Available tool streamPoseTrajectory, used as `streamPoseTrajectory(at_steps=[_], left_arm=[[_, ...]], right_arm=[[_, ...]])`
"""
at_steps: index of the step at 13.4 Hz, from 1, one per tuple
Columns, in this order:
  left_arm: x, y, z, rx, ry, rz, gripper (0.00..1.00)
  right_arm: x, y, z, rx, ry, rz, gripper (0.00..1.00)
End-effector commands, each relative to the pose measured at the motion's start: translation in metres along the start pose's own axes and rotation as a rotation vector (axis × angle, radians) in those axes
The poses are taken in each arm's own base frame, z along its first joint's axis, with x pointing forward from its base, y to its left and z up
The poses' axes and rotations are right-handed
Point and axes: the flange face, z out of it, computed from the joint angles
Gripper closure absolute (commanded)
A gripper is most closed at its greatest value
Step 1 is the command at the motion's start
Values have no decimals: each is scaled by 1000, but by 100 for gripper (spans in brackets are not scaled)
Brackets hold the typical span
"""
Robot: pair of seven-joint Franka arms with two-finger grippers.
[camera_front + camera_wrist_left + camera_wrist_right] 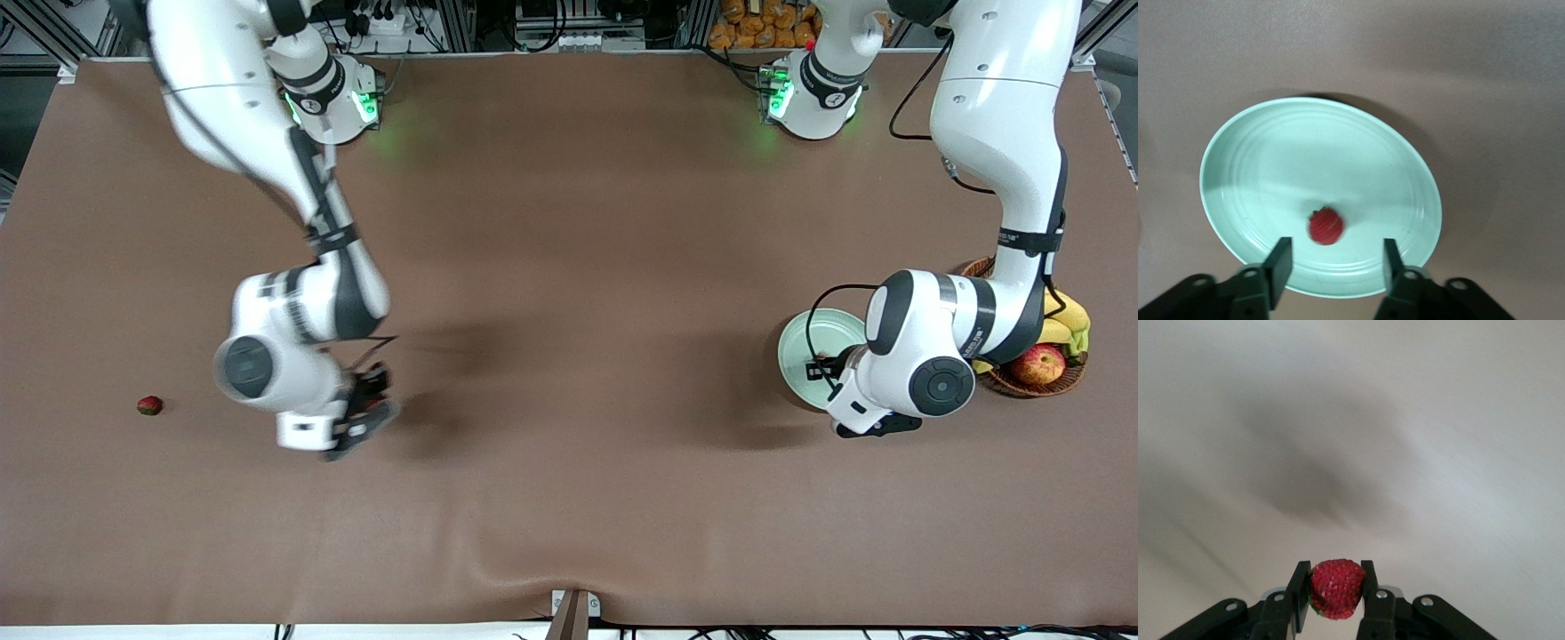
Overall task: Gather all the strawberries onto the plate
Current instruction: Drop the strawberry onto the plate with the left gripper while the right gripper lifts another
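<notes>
Right gripper (1336,593) is pinching a strawberry (1335,588) between its two fingers, up in the air over bare worktop (569,267) near the right arm's end. Left gripper (1333,263) hangs over the plate (1258,153) w/ its fingers spread apart and nothing in them. A 2nd strawberry (1326,226) lies in the plate, just under that gap.

3rd strawberry (149,405) sits alone on the worktop, way out at the right arm's end, well apart from the plate. The plate (805,351) is at the left arm's end, just beside a basket (1031,384) w/ an apple (1037,364) and bananas (1064,322).

What matters most, I think: the held berry has to go all the way across to the plate, toward the left arm's end. The right arm is much nearer the lone berry; the left arm is nearer the plate.

The front view shows the lone berry and how far apart things are, but the left arm hides part of the plate's inside there. Only the left wrist view shows the berry in the plate. Only the right wrist view shows the pinch.
</notes>
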Motion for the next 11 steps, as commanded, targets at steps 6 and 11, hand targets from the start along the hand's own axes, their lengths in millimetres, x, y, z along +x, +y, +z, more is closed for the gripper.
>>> streamPoseTrajectory(at_steps=[6,11], left_arm=[[-25,9,-70,-23,75,-9,0],[-32,21,-99,-47,122,-52,0]], right_arm=[[112,-217,33,-62,130,-362,100],[142,-266,76,-89,166,-442,100]])
